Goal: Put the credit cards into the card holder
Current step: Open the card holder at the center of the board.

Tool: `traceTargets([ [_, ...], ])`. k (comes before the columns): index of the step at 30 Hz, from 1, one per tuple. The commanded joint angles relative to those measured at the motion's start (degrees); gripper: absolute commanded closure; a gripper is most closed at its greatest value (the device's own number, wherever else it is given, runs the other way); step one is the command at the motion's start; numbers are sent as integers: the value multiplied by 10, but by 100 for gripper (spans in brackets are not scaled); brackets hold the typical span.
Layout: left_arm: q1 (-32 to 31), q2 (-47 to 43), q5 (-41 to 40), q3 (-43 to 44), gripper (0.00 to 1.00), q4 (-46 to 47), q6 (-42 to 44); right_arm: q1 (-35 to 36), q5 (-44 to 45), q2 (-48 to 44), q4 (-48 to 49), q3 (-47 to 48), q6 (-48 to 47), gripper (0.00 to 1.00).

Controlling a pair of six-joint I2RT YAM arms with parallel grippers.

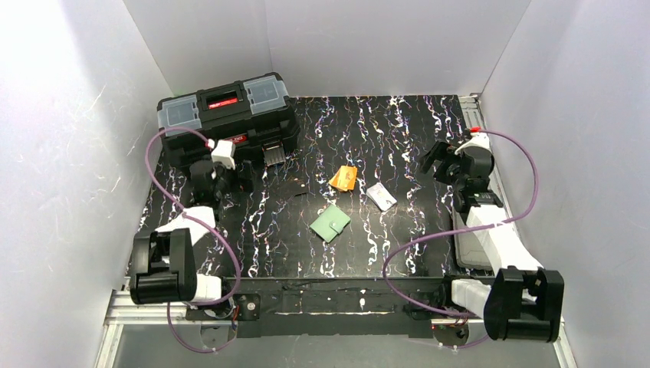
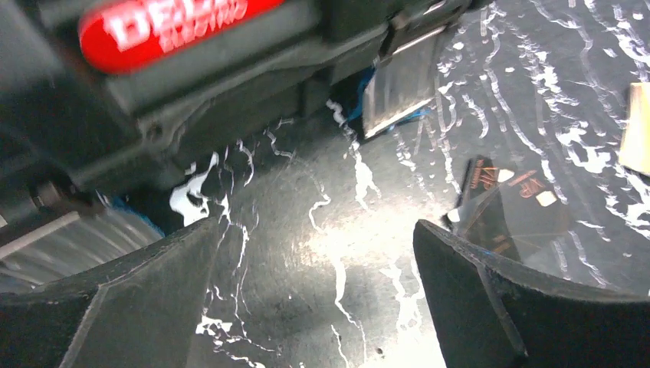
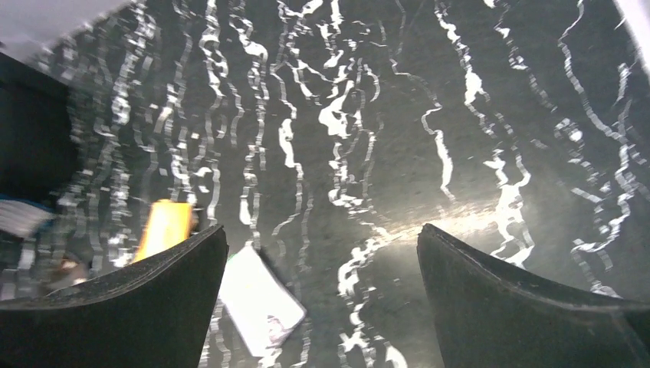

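Right wrist view shows the right gripper spread and empty; the left gripper likewise. The two flat orange plastic cards and white printed card lie near the closed mint-green square wallet. No card is inserted; the whole task remains.

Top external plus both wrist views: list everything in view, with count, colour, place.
toolbox: 1, black with a red labels, far left of the table
orange cards: 2, orange, mid-table
white card: 1, white with faint print, right of the orange cards, apart from them
card holder: 1, mint green, closed, nearer than the orange and white cards
dark flat pieces: 2, black with reddish marks, on the table by the left tool; cannot tell what they are
table: 1, black with white veining
left tool: 1, black, open, empty, in front of the toolbox
right tool: 1, black, open, empty, over the far right of the table
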Motion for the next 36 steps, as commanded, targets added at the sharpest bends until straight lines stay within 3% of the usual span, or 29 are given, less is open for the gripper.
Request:
traceTargets([
  [1, 2, -62, 68, 103, 1, -269, 54, 0, -33, -45, -53, 8, 147, 0],
  [6, 2, -115, 105, 200, 1, -473, 111, 0, -146, -83, 10, -33, 180, 0],
  [8, 2, -134, 109, 220, 0, -524, 121, 11, -149, -90, 11, -40, 176, 10],
  [10, 2, -148, 118, 236, 0, -573, 133, 51, -108, -85, -49, -14, 149, 14],
  [12, 2, -162, 129, 252, 7, -616, 145, 109, -55, -78, -107, 14, 118, 16],
  [19, 0, -199, 178, 282, 16, -737, 202, 365, 153, -5, -230, 106, 69, 22],
  [23, -12, -236, 204, 250, 18, -758, 273, 493, 241, 86, -283, 159, 70, 17],
  [29, -24, -293, 244, 201, 16, -756, 353, 598, 287, 203, -314, 221, 84, 13],
  [36, -24, -292, 255, 192, 16, -756, 362, 619, 292, 282, -302, 258, 62, 15],
])
